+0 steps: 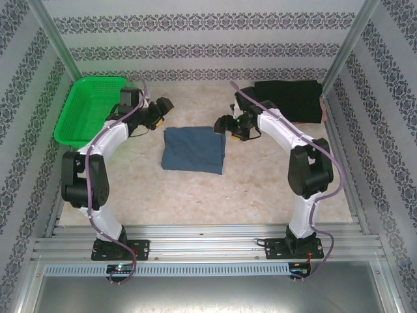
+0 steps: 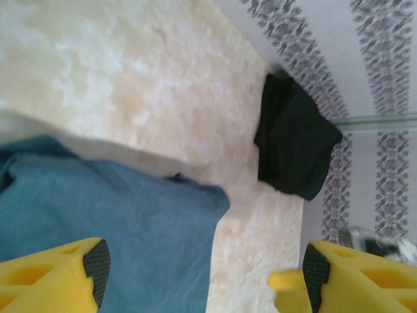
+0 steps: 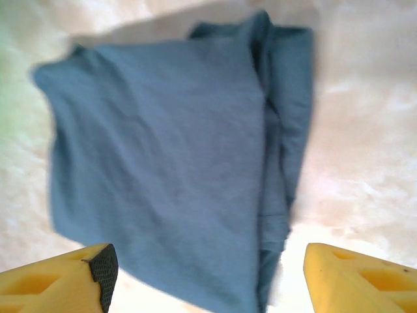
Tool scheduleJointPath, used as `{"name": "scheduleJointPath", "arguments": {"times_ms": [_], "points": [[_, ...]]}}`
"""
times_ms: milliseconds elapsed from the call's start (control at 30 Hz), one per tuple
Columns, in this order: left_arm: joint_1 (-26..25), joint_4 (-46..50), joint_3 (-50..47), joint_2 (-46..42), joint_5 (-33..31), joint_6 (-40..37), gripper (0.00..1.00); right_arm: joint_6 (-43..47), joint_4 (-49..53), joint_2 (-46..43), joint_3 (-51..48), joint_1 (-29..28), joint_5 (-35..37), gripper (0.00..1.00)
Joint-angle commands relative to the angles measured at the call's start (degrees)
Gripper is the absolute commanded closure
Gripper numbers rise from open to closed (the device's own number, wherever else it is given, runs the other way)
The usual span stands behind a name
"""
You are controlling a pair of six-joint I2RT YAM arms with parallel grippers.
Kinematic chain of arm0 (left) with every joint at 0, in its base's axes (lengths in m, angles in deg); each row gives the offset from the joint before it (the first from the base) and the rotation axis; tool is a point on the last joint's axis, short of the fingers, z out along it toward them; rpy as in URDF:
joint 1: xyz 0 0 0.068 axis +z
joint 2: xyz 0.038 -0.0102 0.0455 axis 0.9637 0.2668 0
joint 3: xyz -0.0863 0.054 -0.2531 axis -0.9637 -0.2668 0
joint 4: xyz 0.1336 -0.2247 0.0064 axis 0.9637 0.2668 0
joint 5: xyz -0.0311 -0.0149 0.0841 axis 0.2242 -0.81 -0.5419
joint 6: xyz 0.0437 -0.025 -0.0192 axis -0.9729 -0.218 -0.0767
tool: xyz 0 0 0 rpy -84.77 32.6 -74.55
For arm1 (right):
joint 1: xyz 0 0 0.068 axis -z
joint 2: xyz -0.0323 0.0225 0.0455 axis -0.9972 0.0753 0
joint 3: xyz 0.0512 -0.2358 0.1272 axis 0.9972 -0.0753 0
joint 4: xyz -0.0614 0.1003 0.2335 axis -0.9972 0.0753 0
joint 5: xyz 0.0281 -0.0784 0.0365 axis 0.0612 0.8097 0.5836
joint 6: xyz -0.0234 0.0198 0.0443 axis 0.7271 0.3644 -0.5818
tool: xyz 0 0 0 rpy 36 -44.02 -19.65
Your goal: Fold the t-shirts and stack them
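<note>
A folded slate-blue cloth t-shirt [image 1: 193,149] lies mid-way across the pale marbled table [image 1: 195,195], with a folded black cloth t-shirt [image 1: 288,99] at the far right. The left gripper [image 2: 205,277] and right gripper [image 3: 207,270] gape wide, empty.

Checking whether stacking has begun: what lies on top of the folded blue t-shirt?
Nothing lies on the blue t-shirt; its top is bare cloth. The black t-shirt sits apart at the far right. Whatever is between or beneath the blue shirt's folds is covered.
</note>
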Motion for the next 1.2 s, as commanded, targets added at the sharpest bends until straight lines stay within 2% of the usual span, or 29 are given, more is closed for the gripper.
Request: {"name": "scheduleJointPath", "arguments": {"times_ms": [0,167,467,600,700,933,1067,1167], "points": [[-1.54,1.75,-8.01,0.65,-1.12,-3.01,0.2,7.38,2.85,6.24,0.09,-0.22,0.78,0.24],[-2.36,-4.95,-14.54,2.96,-2.34,-2.27,0.19,8.26,2.74,11.32,2.96,-0.56,-1.23,0.24],[-2.74,-8.74,-15.71,9.96,-0.7,-1.94,0.2,4.23,-0.42,16.01,4.2,-3.09,-2.69,0.24],[-2.74,-9.71,-16.35,10.97,0.29,-1.68,0.21,4.52,5.27,19.6,9.21,-4.57,-0.62,0.29],[-2.74,-11.19,-17.29,11.56,1.47,-0.75,0.21,3.54,7.89,21.03,10.79,-4.8,2.65,0.38],[-2.47,-11.66,-20.53,7.44,1.92,-0.01,0.2,0.57,9.01,22.0,12.92,-4.8,10.22,0.76],[-2.42,-11.14,-20.12,3.22,3.3,0.39,0.18,2.01,12.4,23.96,21.08,-4.63,14.12,0.94],[-2.47,-9.0,-19.7,0.26,3.87,-0.76,0.15,5.4,16.4,24.96,28.67,-4.37,17.96,1.0]]}}
